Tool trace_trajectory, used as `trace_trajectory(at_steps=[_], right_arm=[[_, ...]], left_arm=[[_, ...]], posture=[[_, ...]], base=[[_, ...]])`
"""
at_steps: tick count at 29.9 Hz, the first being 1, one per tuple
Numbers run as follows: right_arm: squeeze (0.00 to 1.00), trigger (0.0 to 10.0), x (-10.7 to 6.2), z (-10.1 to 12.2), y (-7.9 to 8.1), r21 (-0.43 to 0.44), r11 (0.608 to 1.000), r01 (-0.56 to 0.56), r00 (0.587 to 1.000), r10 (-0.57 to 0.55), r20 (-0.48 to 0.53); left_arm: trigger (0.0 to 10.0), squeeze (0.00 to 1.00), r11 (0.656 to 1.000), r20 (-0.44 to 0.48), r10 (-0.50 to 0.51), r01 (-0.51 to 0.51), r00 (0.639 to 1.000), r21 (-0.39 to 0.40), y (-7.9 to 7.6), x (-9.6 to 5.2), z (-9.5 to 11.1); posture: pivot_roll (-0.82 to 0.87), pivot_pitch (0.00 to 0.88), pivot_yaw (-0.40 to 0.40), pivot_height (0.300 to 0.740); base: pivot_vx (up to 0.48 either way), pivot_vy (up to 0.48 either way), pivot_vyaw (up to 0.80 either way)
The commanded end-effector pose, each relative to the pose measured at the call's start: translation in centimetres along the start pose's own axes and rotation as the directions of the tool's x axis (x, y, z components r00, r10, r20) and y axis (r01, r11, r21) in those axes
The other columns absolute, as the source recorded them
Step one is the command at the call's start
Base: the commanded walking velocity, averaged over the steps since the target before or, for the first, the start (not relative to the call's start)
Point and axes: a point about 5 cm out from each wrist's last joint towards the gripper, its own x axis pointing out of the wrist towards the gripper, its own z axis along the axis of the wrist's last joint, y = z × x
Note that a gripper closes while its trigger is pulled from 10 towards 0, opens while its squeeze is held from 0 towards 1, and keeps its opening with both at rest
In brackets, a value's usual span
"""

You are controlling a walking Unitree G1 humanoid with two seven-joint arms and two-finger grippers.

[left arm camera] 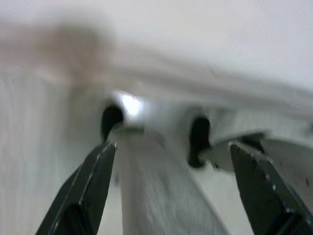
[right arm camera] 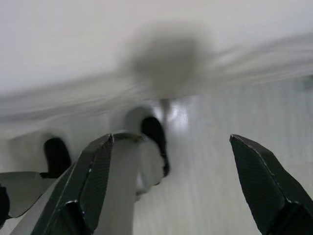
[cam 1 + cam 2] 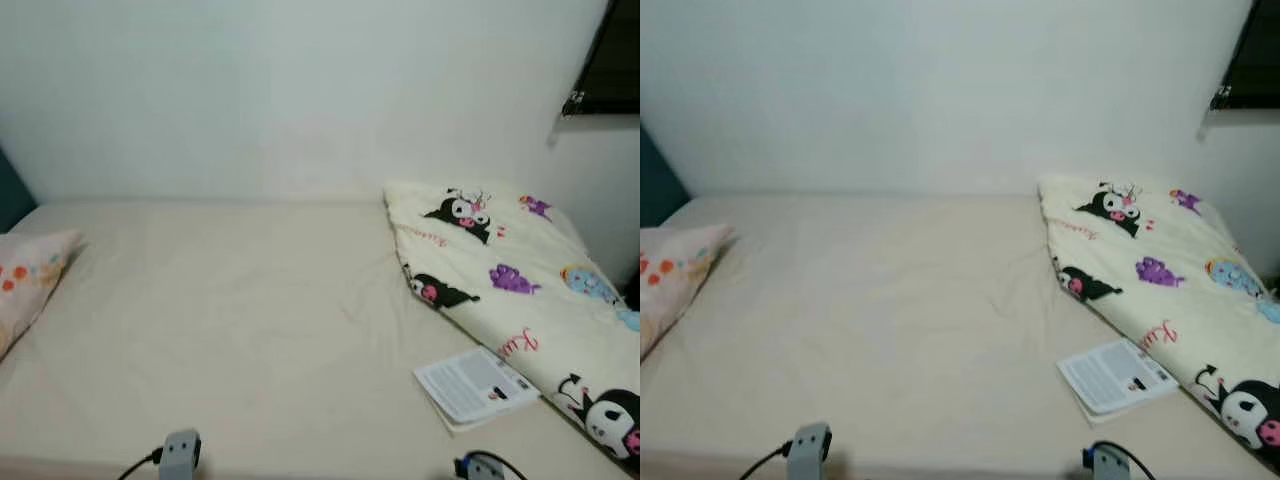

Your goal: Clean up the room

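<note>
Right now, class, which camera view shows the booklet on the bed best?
The left eye view: the booklet lies whole and nearest centre, beside the cartoon blanket. The right eye view shows it too, equally whole. Both wrist views are blurred, with open fingers and no booklet.

**Bare wall and dark fixtures around the bed**

A plain white wall point(image 3: 280, 90) rises behind the bed. At its upper right corner hangs a dark window frame point(image 3: 610, 65), with a small black fitting at its lower edge. At the far left, a dark teal panel point(image 3: 658, 185) stands against the wall.
</note>
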Motion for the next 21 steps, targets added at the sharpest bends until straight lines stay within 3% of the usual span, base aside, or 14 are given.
trace_trajectory(at_steps=[1,10,21], right_arm=[[0.0,10.0,0.03,0.07,0.11,0.011,1.0,0.002,1.0,-0.002,-0.004],[0.0,10.0,0.05,0.26,-0.16,0.024,1.0,0.009,1.0,-0.009,0.001],[0.0,10.0,0.05,0.36,-0.39,0.072,0.997,0.025,1.0,-0.026,0.006]], left_arm=[[10.0,0.0,1.0,-0.001,0.011,-0.011,1.0,0.01,0.4,-0.13,0.16],[10.0,0.0,1.0,-0.005,0.019,-0.019,1.0,0.011,0.44,-0.14,0.06],[10.0,0.0,0.999,-0.01,0.054,-0.054,0.998,0.003,0.69,-0.17,0.06]], posture=[[0.0,0.018,0.038,0.74],[0.0,0.01,0.033,0.74],[0.0,0.003,0.037,0.74]], base=[[0.0,-0.48,0.0],[0.0,-0.48,0.0],[0.0,0.0,0.0]])
